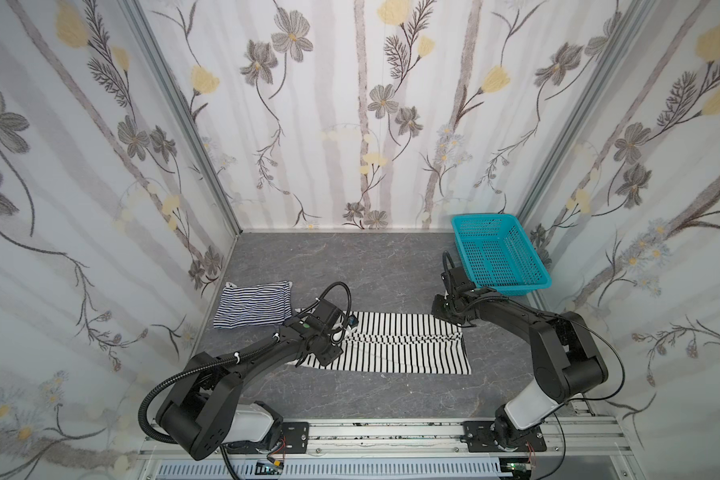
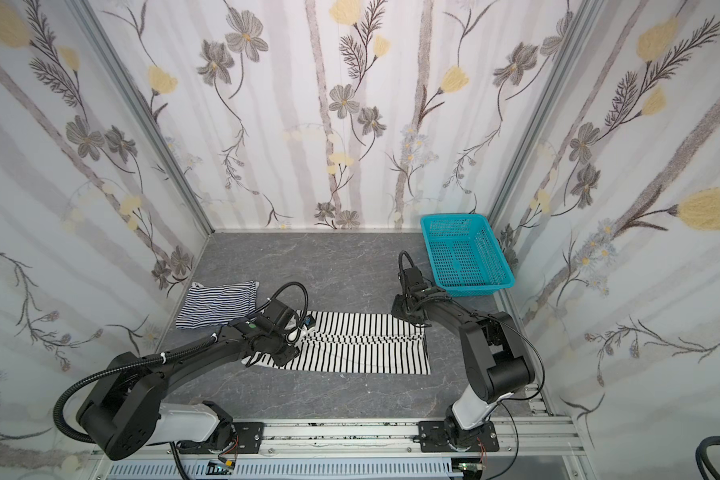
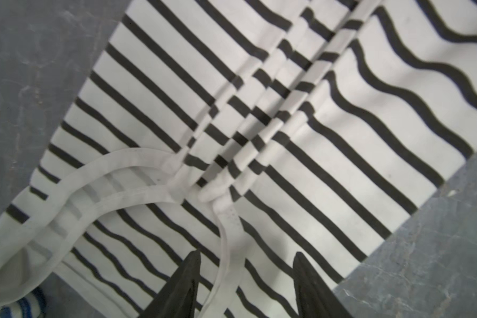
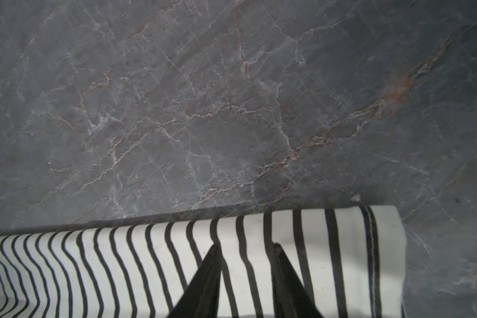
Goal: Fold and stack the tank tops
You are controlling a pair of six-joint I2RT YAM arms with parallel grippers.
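The wide black-and-white striped tank top [image 1: 395, 343] lies folded into a long band across the middle of the table, seen in both top views [image 2: 362, 345]. The thin navy-striped tank top [image 1: 252, 303] lies folded at the back left. My left gripper [image 1: 344, 330] hangs open over the band's left end; a white strap [image 3: 229, 261] lies loose between its fingers [image 3: 189, 278]. My right gripper [image 1: 441, 313] is open over the band's far right corner [image 4: 342, 247], fingertips [image 4: 212, 261] a little apart with flat cloth under them.
A teal perforated basket [image 1: 499, 253] stands at the back right, just behind my right wrist. Floral walls close in the grey marble table [image 1: 350, 266] on three sides. The arm bases sit on a rail [image 1: 391, 436] along the front edge.
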